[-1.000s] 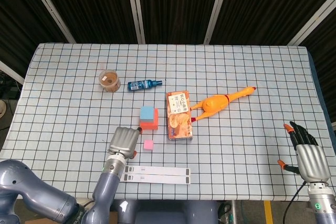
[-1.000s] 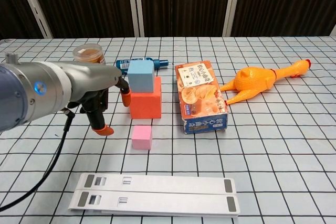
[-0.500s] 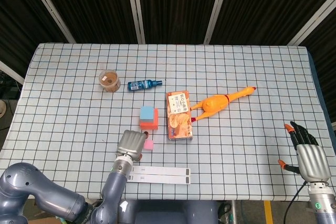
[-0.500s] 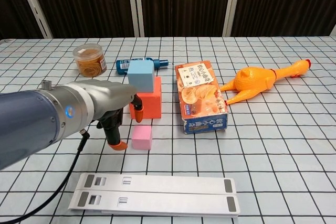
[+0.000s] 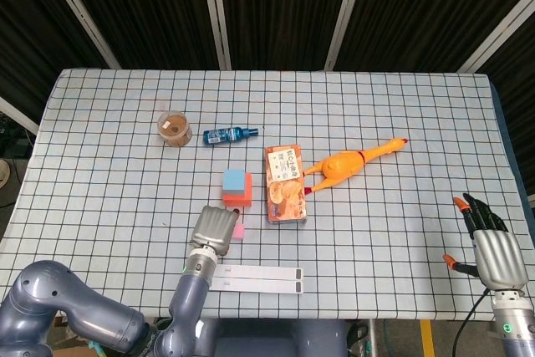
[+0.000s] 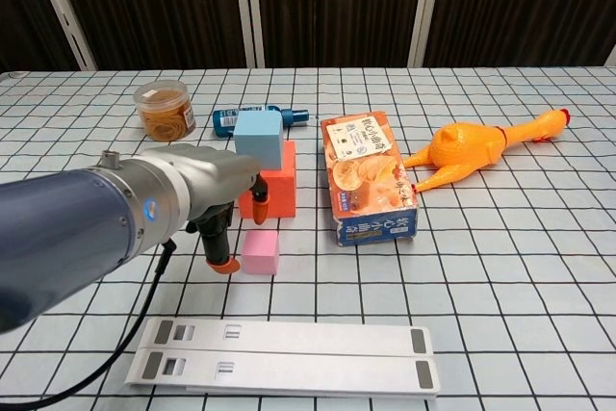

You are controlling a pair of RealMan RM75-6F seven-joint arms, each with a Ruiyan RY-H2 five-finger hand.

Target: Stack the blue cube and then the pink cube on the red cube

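Observation:
The blue cube (image 6: 258, 135) (image 5: 235, 181) sits on the red cube (image 6: 279, 188) (image 5: 242, 199) near the table's middle. In front of them the small pink cube (image 6: 261, 251) (image 5: 239, 230) lies on the cloth. My left hand (image 6: 207, 194) (image 5: 214, 227) hovers right beside the pink cube's left side, fingers apart, with an orange fingertip (image 6: 226, 265) almost touching it; it holds nothing. Over at the table's right edge my right hand (image 5: 487, 244) stays open and empty.
An orange snack box (image 6: 368, 177) lies right of the cubes, with a rubber chicken (image 6: 474, 148) beyond it. A jar (image 6: 165, 108) stands and a blue bottle (image 6: 231, 118) lies behind. Two white strips (image 6: 284, 356) lie near the front edge.
My left hand has moved right, from left of the red cube up to the pink cube's left side. Cubes and right hand have not moved.

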